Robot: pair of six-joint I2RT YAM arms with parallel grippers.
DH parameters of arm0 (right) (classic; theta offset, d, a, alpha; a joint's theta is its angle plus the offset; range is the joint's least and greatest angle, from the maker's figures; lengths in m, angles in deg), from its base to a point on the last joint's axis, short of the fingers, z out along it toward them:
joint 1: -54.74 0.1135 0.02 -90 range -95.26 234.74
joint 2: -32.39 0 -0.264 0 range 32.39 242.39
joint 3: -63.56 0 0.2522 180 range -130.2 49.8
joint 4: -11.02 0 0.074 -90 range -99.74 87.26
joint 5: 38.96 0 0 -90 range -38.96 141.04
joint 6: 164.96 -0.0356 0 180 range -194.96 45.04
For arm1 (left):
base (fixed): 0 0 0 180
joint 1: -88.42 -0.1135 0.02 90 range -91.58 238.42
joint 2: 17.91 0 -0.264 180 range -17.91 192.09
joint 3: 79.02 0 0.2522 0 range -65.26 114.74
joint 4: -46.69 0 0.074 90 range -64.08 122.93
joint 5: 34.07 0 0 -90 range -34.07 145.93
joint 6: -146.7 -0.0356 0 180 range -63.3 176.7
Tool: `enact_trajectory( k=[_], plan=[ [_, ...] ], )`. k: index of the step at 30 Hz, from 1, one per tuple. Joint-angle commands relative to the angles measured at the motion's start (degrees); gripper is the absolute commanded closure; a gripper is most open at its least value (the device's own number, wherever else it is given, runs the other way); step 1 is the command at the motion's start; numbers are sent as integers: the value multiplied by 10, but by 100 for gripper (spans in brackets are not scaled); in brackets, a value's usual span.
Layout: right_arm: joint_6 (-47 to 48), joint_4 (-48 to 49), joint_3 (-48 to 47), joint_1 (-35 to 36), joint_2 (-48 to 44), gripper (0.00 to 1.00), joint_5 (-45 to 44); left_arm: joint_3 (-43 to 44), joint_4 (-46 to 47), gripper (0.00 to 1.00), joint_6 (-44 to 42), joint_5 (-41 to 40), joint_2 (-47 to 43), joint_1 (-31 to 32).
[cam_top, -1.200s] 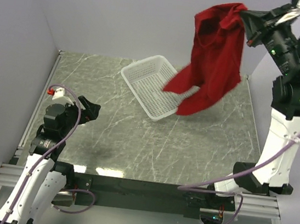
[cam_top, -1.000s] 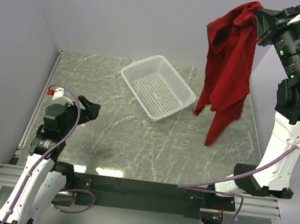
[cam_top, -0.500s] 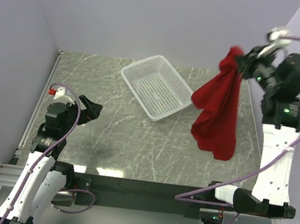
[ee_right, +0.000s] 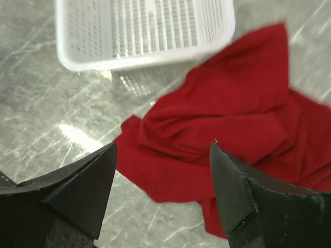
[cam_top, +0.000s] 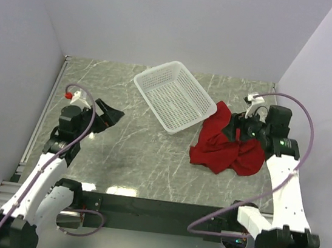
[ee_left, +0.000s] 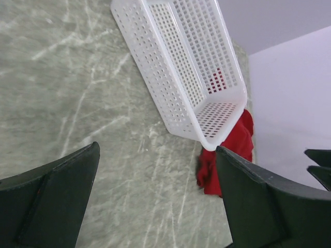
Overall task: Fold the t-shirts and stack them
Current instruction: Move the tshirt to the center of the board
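A deep-red t-shirt (cam_top: pixel 223 148) lies crumpled in a heap on the marble table, right of the basket. It also fills the middle of the right wrist view as the t-shirt (ee_right: pixel 222 129), and its edge peeks past the basket as the t-shirt (ee_left: pixel 230 150). My right gripper (cam_top: pixel 237 128) hovers well above the heap's middle, open, nothing between its fingers (ee_right: pixel 83 191). My left gripper (cam_top: pixel 110 117) sits at the table's left side, open and empty, far from the cloth.
A white mesh basket (cam_top: pixel 171 94) stands tilted diagonally at the back centre, its right corner touching the shirt; the basket (ee_left: pixel 181 67) shows nothing inside it. Purple walls close in the left, back and right. The right arm's cable (cam_top: pixel 281 176) loops over the right side.
The right arm swung down from high up with the hanging shirt, lowered it onto the table beside the basket, and opened its gripper, letting the cloth go. The left arm shifted slightly.
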Motion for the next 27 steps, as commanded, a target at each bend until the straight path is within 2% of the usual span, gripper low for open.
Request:
enact_trajectory(
  k=[1,8,13,17,19,20,21,23,24,26,27],
  plan=[
    [23,29,1,-2,-44,21,19,4,74,1,39,12,47,25],
    [-13,67,83,-5,-51,21,86,55,93,3,64,-64,157,113],
    [-24,91,130,-6,-53,22,113,134,58,7,111,-157,293,164],
    [-27,97,133,-6,-51,22,113,254,-7,6,155,-225,410,218],
    [-30,102,134,-6,-51,22,116,300,-58,5,190,-255,481,231],
    [-31,104,136,-6,-51,22,116,351,-81,6,206,-264,507,241],
    [-31,105,138,-6,-51,22,116,379,-139,7,218,-272,554,246],
    [-31,106,138,-7,-52,22,113,463,-209,13,263,-312,600,261],
    [-32,107,140,-7,-53,22,113,488,-270,19,278,-327,639,266],
    [-32,109,140,-7,-52,22,110,548,-314,29,290,-358,667,276],
    [-32,110,139,-7,-52,22,110,560,-332,39,293,-364,684,278]
  ],
)
